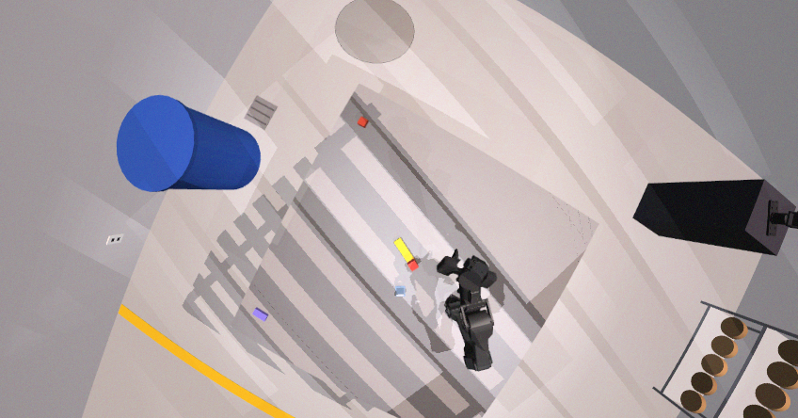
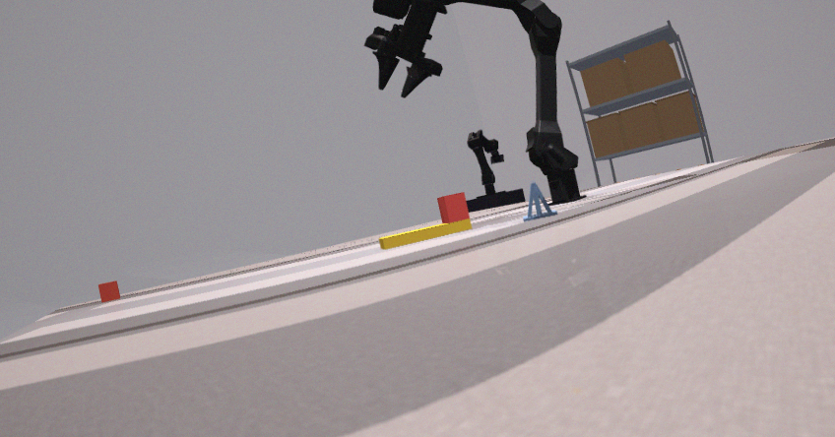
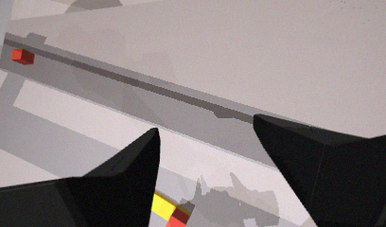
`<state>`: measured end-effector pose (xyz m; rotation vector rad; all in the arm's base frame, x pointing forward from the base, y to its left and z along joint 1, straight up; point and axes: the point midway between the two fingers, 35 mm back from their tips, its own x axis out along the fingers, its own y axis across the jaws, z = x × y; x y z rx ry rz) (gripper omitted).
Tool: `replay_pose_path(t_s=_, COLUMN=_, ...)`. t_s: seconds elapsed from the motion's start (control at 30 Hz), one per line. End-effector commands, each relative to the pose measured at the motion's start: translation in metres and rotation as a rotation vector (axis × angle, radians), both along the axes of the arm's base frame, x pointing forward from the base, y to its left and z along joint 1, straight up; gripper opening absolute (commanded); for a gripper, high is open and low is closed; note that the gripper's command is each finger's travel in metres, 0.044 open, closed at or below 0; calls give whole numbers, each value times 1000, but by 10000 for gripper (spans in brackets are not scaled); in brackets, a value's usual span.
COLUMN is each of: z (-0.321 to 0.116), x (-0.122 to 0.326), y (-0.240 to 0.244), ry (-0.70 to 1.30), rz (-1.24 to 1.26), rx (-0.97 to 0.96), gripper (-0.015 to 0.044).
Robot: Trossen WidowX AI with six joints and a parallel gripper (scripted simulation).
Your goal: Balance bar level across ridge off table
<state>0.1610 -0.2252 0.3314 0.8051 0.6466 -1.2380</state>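
Note:
The yellow bar (image 1: 401, 248) (image 2: 410, 237) (image 3: 163, 206) lies flat on the table. A red block (image 1: 412, 265) (image 2: 453, 207) (image 3: 177, 219) sits on top of one end of the bar. The ridge, a small blue stand with a pointed top (image 1: 400, 290) (image 2: 534, 191), stands on the table a little way from that end, apart from the bar. My gripper (image 2: 393, 92) (image 3: 206, 127) is open and empty, high above the table. In the wrist view the left finger hides part of the bar, and the ridge is out of view.
A second red block (image 1: 362, 121) (image 2: 108, 291) (image 3: 23, 57) sits far off near a table corner. A purple block (image 1: 260, 313) lies on the other side of the ridge. A large blue cylinder (image 1: 156, 143) and a shelf rack (image 2: 629, 103) stand well away from the arm.

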Motion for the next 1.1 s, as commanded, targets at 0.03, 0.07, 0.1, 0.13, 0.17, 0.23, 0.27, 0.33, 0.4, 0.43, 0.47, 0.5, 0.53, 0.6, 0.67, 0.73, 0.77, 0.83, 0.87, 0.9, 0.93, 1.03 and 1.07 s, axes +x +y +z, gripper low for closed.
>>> replay_pose_path(t_s=0.03, z=-28, x=30, y=8, ry=74, rz=146, rx=78, gripper=315)
replay_pose_path(t_s=0.07, z=-33, x=36, y=11, ry=87, rz=173, rx=91, gripper=315)
replay_pose_path(t_s=0.1, z=-37, x=41, y=13, ry=102, rz=201, rx=103, gripper=315)
replay_pose_path(t_s=0.13, z=-42, x=47, y=15, ry=116, rz=230, rx=115, gripper=315)
replay_pose_path(t_s=0.17, z=-47, x=52, y=17, ry=131, rz=259, rx=127, gripper=315)
replay_pose_path(t_s=0.23, z=-56, x=63, y=22, ry=160, rz=317, rx=150, gripper=315)
replay_pose_path(t_s=0.27, z=-61, x=68, y=25, ry=175, rz=346, rx=161, gripper=315)
replay_pose_path(t_s=0.33, z=-71, x=78, y=31, ry=204, rz=404, rx=184, gripper=315)
replay_pose_path(t_s=0.4, z=-80, x=87, y=38, ry=233, rz=462, rx=206, gripper=315)
replay_pose_path(t_s=0.43, z=-85, x=92, y=41, ry=247, rz=490, rx=216, gripper=315)
replay_pose_path(t_s=0.47, z=-90, x=96, y=45, ry=261, rz=517, rx=225, gripper=315)
replay_pose_path(t_s=0.5, z=-95, x=100, y=49, ry=274, rz=545, rx=234, gripper=315)
replay_pose_path(t_s=0.53, z=-99, x=104, y=53, ry=288, rz=573, rx=242, gripper=315)
replay_pose_path(t_s=0.6, z=-109, x=112, y=61, ry=316, rz=629, rx=260, gripper=315)
replay_pose_path(t_s=0.67, z=-119, x=120, y=69, ry=343, rz=684, rx=277, gripper=315)
replay_pose_path(t_s=0.73, z=-128, x=126, y=78, ry=371, rz=739, rx=296, gripper=315)
replay_pose_path(t_s=0.77, z=-133, x=129, y=82, ry=384, rz=766, rx=308, gripper=315)
replay_pose_path(t_s=0.83, z=-142, x=135, y=92, ry=412, rz=820, rx=331, gripper=315)
replay_pose_path(t_s=0.87, z=-147, x=137, y=96, ry=426, rz=846, rx=343, gripper=315)
replay_pose_path(t_s=0.9, z=-151, x=140, y=101, ry=440, rz=873, rx=354, gripper=315)
replay_pose_path(t_s=0.93, z=-156, x=142, y=106, ry=454, rz=900, rx=366, gripper=315)
replay_pose_path(t_s=1.03, z=-168, x=148, y=120, ry=493, rz=973, rx=399, gripper=315)
replay_pose_path(t_s=1.07, z=-170, x=148, y=122, ry=499, rz=985, rx=404, gripper=315)
